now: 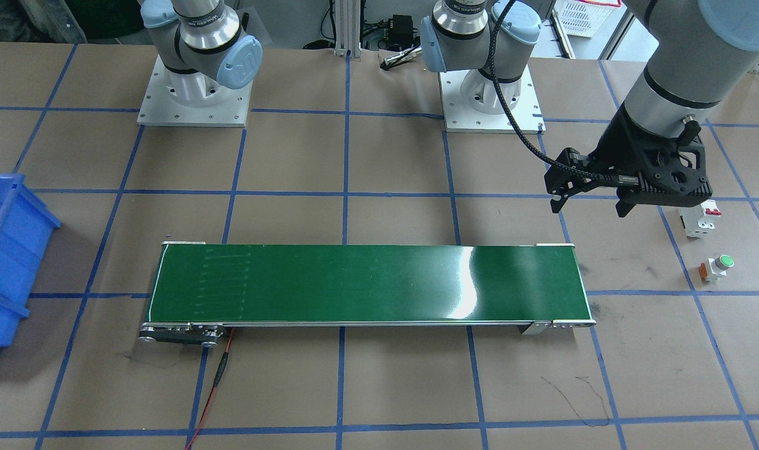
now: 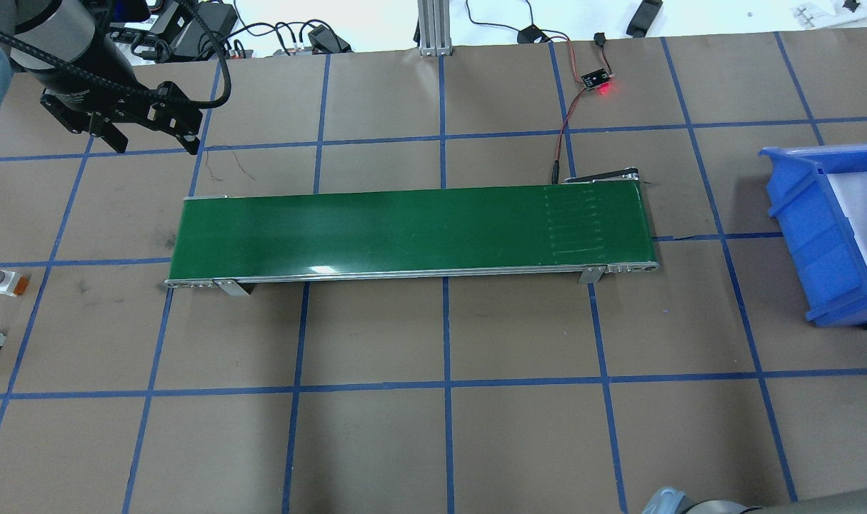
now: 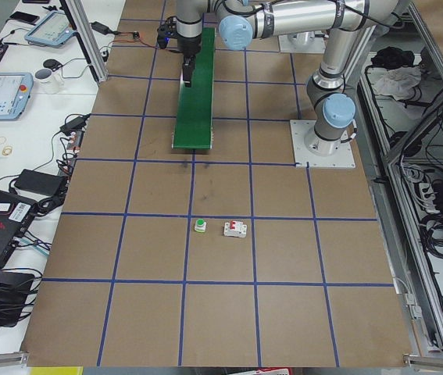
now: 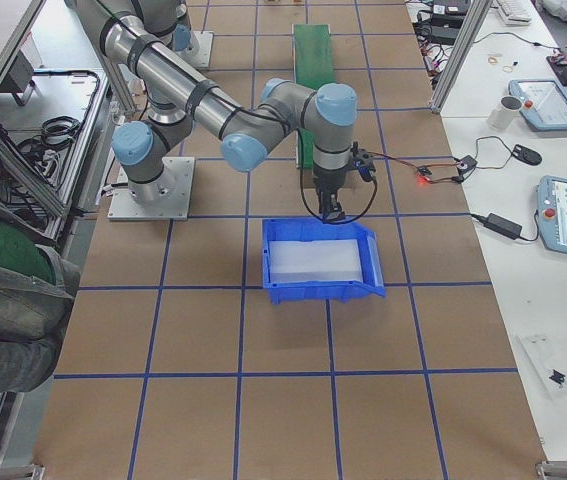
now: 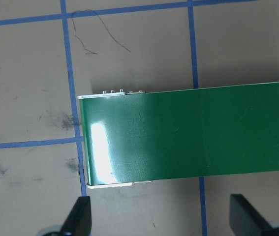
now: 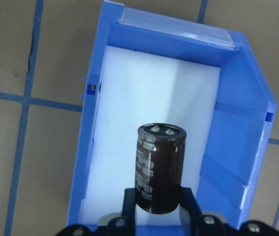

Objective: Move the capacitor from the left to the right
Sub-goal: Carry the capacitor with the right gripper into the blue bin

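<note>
The capacitor (image 6: 158, 169), a short dark cylinder with two silver terminals at one end, lies on its side between the fingers of my right gripper (image 6: 158, 202), which is shut on it. It hangs over the white-lined inside of the blue bin (image 6: 237, 162). In the exterior right view the right gripper (image 4: 331, 208) is just above the bin's far rim (image 4: 313, 292). My left gripper (image 1: 589, 203) is open and empty, above the table beside the conveyor's end; in the left wrist view its fingertips (image 5: 80, 216) stand wide apart.
A green conveyor belt (image 2: 405, 232) lies across the table's middle. A white push-button with a green cap (image 1: 719, 267) and a white breaker with a red switch (image 1: 701, 219) lie near the left gripper. The blue bin (image 2: 812, 235) stands at the other end.
</note>
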`<state>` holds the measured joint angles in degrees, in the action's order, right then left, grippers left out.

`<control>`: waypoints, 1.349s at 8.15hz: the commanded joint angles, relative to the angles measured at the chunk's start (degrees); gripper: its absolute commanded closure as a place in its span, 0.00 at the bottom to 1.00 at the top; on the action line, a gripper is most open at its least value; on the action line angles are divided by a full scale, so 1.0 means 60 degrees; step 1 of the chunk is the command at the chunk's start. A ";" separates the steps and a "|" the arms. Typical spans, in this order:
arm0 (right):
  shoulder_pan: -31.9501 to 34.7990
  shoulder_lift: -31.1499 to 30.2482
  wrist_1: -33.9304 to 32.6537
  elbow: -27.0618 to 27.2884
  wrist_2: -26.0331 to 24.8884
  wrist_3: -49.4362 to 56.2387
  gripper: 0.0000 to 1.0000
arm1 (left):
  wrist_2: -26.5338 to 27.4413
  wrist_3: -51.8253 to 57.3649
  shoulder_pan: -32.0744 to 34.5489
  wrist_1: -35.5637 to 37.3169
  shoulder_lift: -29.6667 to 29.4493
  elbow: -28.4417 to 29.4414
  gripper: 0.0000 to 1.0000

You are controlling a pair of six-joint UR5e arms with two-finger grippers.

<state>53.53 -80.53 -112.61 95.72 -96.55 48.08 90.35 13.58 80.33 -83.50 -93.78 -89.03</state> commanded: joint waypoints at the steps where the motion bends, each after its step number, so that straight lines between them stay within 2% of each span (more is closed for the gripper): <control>1: -0.0849 0.0439 -0.0025 0.0028 0.0079 0.1141 1.00 | 0.0000 0.0006 0.0000 0.0000 0.0000 0.0000 0.00; 2: -0.0952 0.0979 -0.0069 0.0028 0.0124 0.1315 1.00 | 0.0000 -0.0008 0.0000 0.0000 0.0000 0.0000 0.00; 4: -0.0953 0.1758 -0.0374 0.0115 0.0765 0.1288 1.00 | 0.0000 0.0006 0.0000 0.0000 0.0000 0.0000 0.00; 9: -0.0983 0.2610 -0.0479 0.0160 0.1120 0.1259 1.00 | 0.0000 0.0006 0.0000 0.0000 0.0000 0.0000 0.00; 10: -0.0983 0.2611 -0.0595 0.0160 0.1135 0.1288 0.92 | 0.0000 -0.0008 0.0000 0.0000 0.0000 0.0000 0.00; 11: -0.0983 0.2553 -0.0974 0.0160 0.1150 0.1418 0.68 | 0.0000 -0.0008 0.0000 0.0000 0.0000 0.0000 0.00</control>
<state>47.67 -65.14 -115.88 96.68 -89.93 55.73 90.35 13.59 80.33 -83.50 -93.78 -89.03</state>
